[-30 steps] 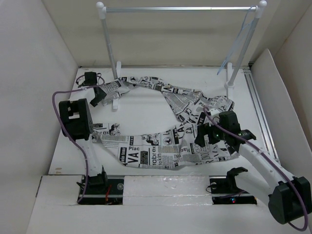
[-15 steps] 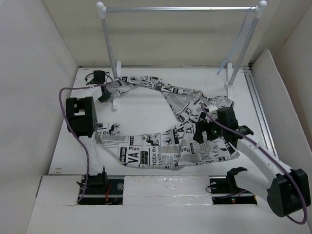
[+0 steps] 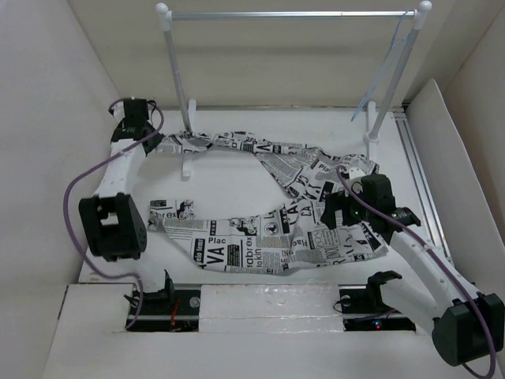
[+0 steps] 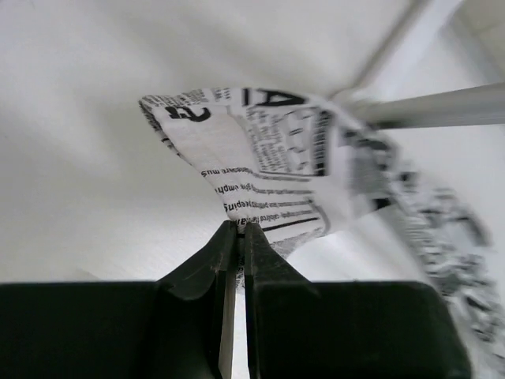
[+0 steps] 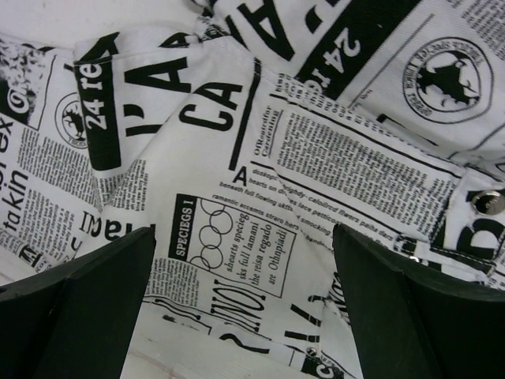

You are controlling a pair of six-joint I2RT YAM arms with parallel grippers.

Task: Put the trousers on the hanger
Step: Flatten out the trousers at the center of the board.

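Observation:
The trousers [image 3: 237,249], white with black newspaper print, lie in a loop on the table. One leg runs along the front and the other arcs back to the far left. My left gripper [image 3: 160,142] is shut on the end of the far leg [image 4: 260,150], with the cloth pinched between its fingertips [image 4: 239,230]. My right gripper [image 3: 341,215] is open above the waist part at the right, its jaws wide apart over flat cloth [image 5: 245,260]. The pale-blue hanger [image 3: 392,67] hangs from the right end of the rack's bar.
The white two-post rack [image 3: 175,71] with a metal crossbar [image 3: 292,14] stands at the back, its left foot [image 3: 187,166] beside the held leg. The left post also shows in the left wrist view [image 4: 442,106]. White walls enclose the table on the left, right and back.
My left arm has risen at the far left, lifting the leg end off the table. My right gripper has stayed over the waist.

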